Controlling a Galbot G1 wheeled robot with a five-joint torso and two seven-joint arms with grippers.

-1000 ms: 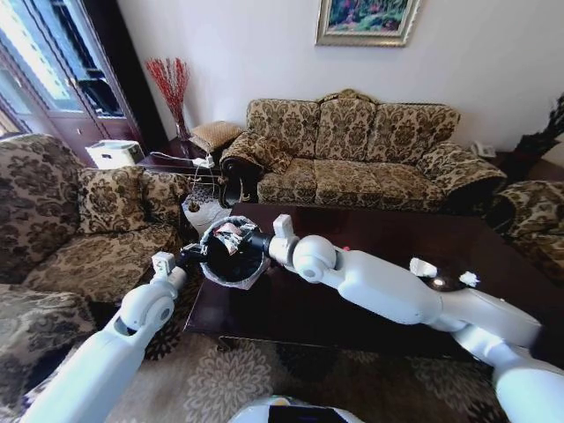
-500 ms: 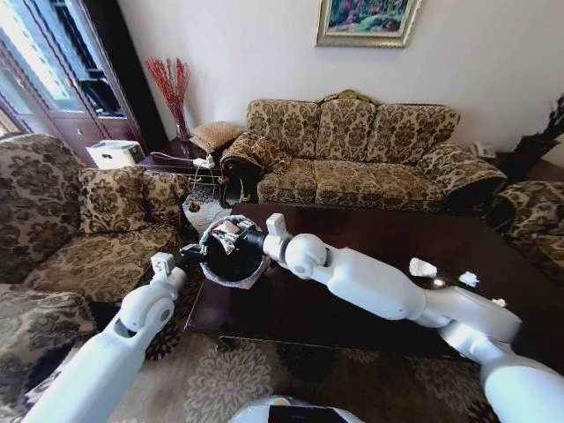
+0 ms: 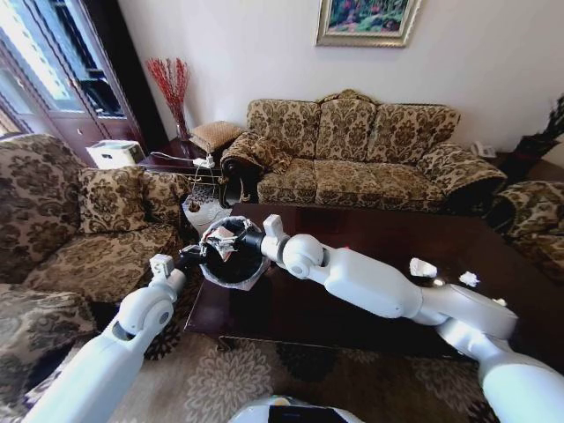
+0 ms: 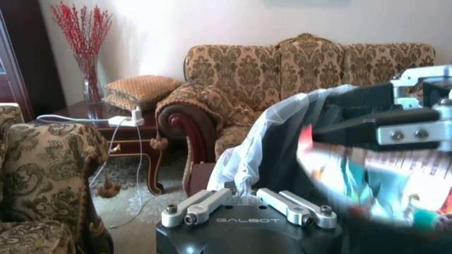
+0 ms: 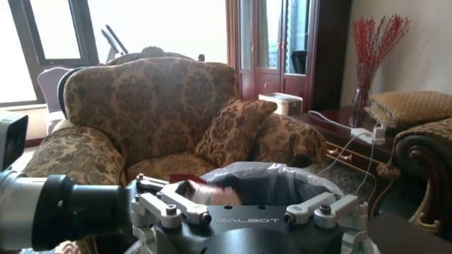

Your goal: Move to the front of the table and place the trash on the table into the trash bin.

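Your left gripper (image 3: 192,256) is pinched shut on the bag-lined rim of the trash bin (image 3: 231,256), holding it off the table's (image 3: 352,304) 9 o'clock corner. Your right gripper (image 3: 231,240) sits over the bin mouth with a red-and-white snack wrapper (image 4: 367,174) between its fingers; in the right wrist view the linkage looks spread, but I cannot tell whether the wrapper is still clamped.

To do this well, keep the wrapper centred over the dark opening, well inside the liner (image 5: 263,172), and let go only there. Hold the bin level so nothing spills.

White paper wads (image 3: 423,267) lie on the table at 3 o'clock, near your right elbow. The armchair (image 3: 79,220) crowds the bin at 9 o'clock, so your open room for withdrawing is toward 3 o'clock, across the bare tabletop.
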